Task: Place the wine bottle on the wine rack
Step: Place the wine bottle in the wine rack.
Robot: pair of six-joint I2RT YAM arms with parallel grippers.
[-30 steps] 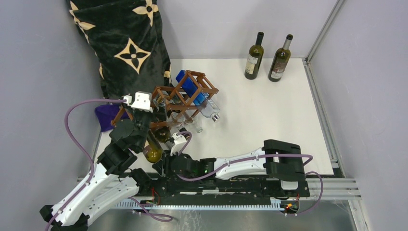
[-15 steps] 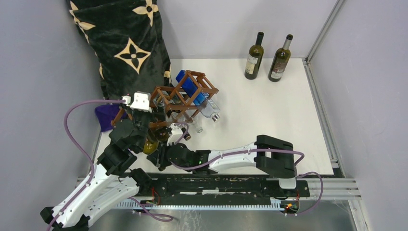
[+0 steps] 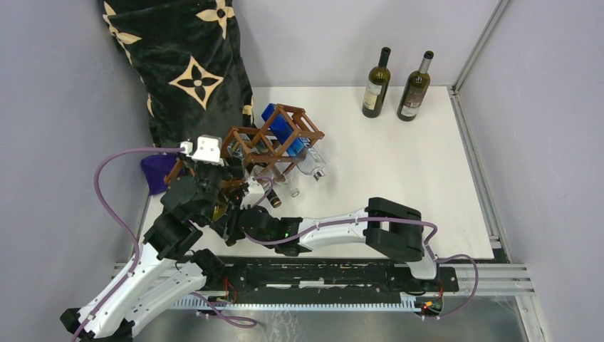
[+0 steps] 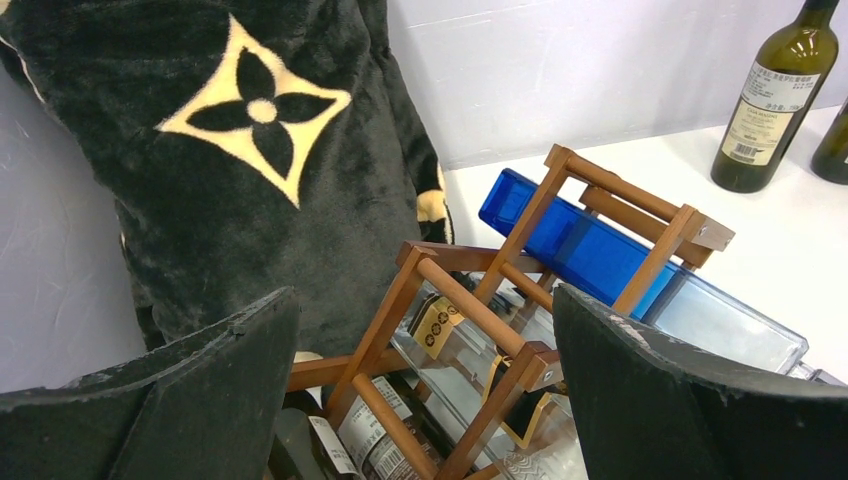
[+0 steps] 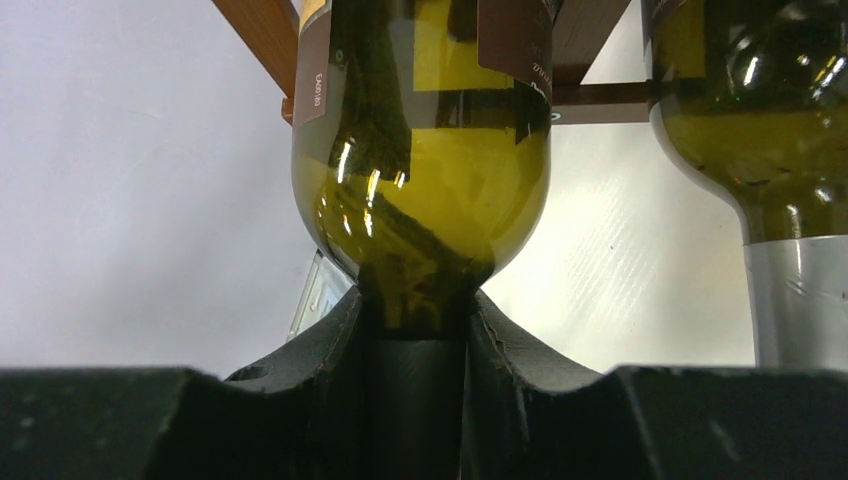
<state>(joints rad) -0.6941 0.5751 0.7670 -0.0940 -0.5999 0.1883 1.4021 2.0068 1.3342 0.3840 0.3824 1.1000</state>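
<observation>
The wine bottle (image 5: 420, 190), olive-green glass with a brown label, has its neck clamped in my right gripper (image 5: 415, 340), which is shut on it. Its body points into a low cell of the reddish-brown wine rack (image 3: 274, 139), between the rack's bars (image 5: 590, 95). In the top view the right gripper (image 3: 236, 214) sits at the rack's near-left corner, with the bottle mostly hidden under my left arm. My left gripper (image 4: 425, 400) hovers open over the rack (image 4: 520, 300), holding nothing; its fingers (image 4: 200, 400) straddle the frame.
The rack holds a blue bottle (image 3: 281, 128), clear bottles (image 3: 311, 162) and a silver-capped green bottle (image 5: 790, 150). Two wine bottles (image 3: 376, 84) (image 3: 415, 87) stand upright at the back. A black cushion (image 3: 185, 64) leans behind the rack, beside a purple cloth (image 3: 158, 171).
My right arm has pushed forward and left, carrying the wine bottle further toward the rack and under the left arm. The left gripper has barely shifted.
</observation>
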